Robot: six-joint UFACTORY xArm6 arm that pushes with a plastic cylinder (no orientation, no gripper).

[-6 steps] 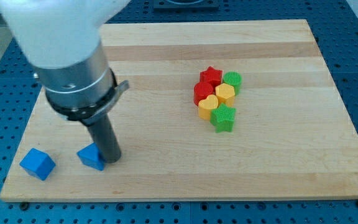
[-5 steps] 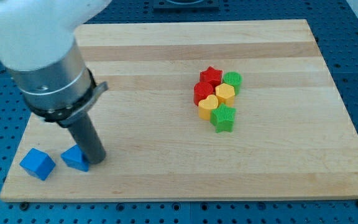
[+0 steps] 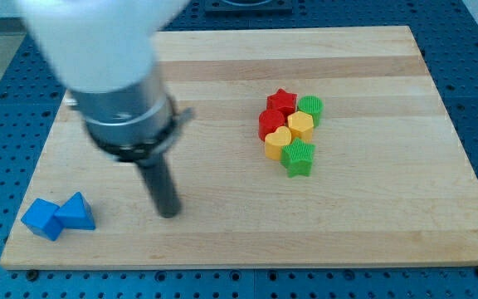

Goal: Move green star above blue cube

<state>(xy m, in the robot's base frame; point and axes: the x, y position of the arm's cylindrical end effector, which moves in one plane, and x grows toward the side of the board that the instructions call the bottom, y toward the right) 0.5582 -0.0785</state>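
A blurred white rounded arm housing tops a grey metal cylinder ringed by a black clamp band, seemingly with a small side tab. Below, a straight dark rod narrows to my tip (image 3: 168, 213).

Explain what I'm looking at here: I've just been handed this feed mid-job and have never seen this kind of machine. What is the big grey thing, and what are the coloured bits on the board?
The big white and grey shape is a robot arm. It has no pincer and holds nothing: it ends in a dark rod, and my tip slides on the wooden board to push blocks. There is one camera, looking down across the board; where it is mounted is not on record.

At the view's bottom left lie the blue cube and a blue triangular block, touching. My tip stands to their right, apart from them.

Right of centre is a tight cluster: a red star, a green round block, another red block, two yellow blocks and the green star at its lower end. My tip is far left of that cluster.
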